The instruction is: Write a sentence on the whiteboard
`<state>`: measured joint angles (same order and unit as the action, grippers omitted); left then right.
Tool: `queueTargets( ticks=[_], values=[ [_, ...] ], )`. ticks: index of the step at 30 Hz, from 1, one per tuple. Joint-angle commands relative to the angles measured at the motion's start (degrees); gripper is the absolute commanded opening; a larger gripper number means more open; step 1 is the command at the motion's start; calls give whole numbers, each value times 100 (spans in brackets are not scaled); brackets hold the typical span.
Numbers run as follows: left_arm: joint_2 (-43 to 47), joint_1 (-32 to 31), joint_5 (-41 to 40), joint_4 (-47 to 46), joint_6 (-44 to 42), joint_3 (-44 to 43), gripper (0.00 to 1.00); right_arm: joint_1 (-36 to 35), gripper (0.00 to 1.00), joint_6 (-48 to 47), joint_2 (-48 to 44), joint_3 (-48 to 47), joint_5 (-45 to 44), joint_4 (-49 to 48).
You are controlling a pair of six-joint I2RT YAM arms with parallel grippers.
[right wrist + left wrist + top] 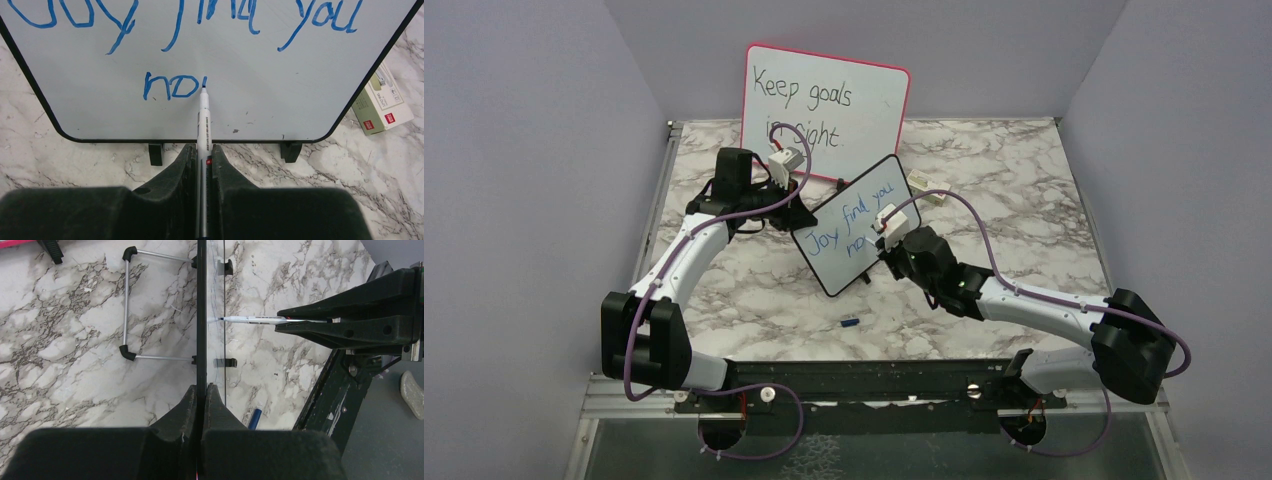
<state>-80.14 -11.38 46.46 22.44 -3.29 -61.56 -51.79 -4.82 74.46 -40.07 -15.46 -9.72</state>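
The small black-framed whiteboard (830,268) stands tilted on the marble table. Blue words "Joy find you" (852,213) run across it, with "no" and one more stroke below (172,86). My left gripper (800,216) is shut on the board's left edge, which shows edge-on in the left wrist view (201,315) between the fingers (192,405). My right gripper (890,250) is shut on a white marker (204,120). The marker's blue tip touches the board (275,90) just right of "no". The marker also shows in the left wrist view (260,319).
The larger pink-framed whiteboard (824,100) reading "Keep goals in sight" leans at the back. A blue marker cap (849,322) lies on the table in front. A small carton (927,193) lies right of the board. A wire stand (127,305) props the small board from behind.
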Motion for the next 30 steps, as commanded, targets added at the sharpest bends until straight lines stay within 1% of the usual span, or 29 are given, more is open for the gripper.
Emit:
queueTargets(
  ticks=[1,13,30],
  values=[
    [-22,-60,-321,270,-355,56,0,2,0,77,-43,119,-149,163],
    [-11,-58,-322,270,-352,65,0,9,0,69,-17,98,-263,128],
    [-19,-62,-286,277,-351,65,0,26,0,-44,-80,-95,-315,-334]
  ],
)
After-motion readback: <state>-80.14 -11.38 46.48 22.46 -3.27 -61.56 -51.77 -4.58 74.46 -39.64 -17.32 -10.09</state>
